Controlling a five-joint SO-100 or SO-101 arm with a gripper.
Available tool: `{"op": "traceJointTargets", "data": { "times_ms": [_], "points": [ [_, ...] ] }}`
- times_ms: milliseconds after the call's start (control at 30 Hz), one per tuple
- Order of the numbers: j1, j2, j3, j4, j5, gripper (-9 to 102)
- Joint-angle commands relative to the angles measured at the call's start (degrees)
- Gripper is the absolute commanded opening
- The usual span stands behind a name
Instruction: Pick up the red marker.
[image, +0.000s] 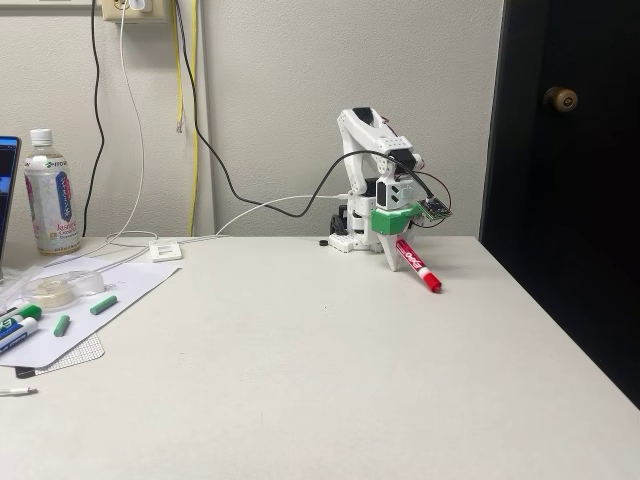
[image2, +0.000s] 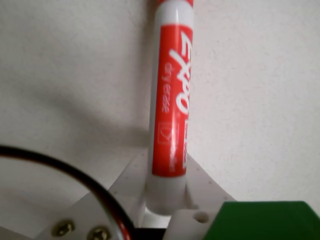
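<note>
Fixed view: arm sits at the back of the table (image: 330, 380), near the wall, folded low. The gripper (image: 396, 252) points down toward the tabletop and is clamped on the red marker (image: 416, 265), gripping its barrel end. Marker is tilted, slanting from the jaws toward 4 o'clock, red cap lowest, at or just above the table; contact cannot be told.

Wrist view: red marker (image2: 171, 100) runs from 6 o'clock up to 12 o'clock, white barrel with red label and white lettering. Its butt end is seated between the white fingers (image2: 202, 182), which touch it on both sides. A green gripper part (image2: 265, 220) lies at 5 o'clock, a black cable (image2: 75, 172) at 8 o'clock.

Fixed view, at 9 o'clock from the arm, well apart: a plastic bottle (image: 50, 190), a sheet of paper (image: 90, 300) carrying green chalk-like pieces (image: 103, 304) and green-capped markers (image: 18, 322).
</note>
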Motion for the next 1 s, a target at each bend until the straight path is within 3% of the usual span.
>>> {"op": "traceJointTargets", "data": {
  "times_ms": [0, 167, 400, 967],
  "points": [
    [-0.3, 0.8, -0.8, 0.4, 0.3, 0],
    [-0.2, 0.8, -0.8, 0.1, 0.4, 1],
    [0.6, 1.7, -0.8, -0.2, -0.1, 18],
    [-6.8, -0.4, -5.1, -3.7, 5.1, 21]
  ]
}}
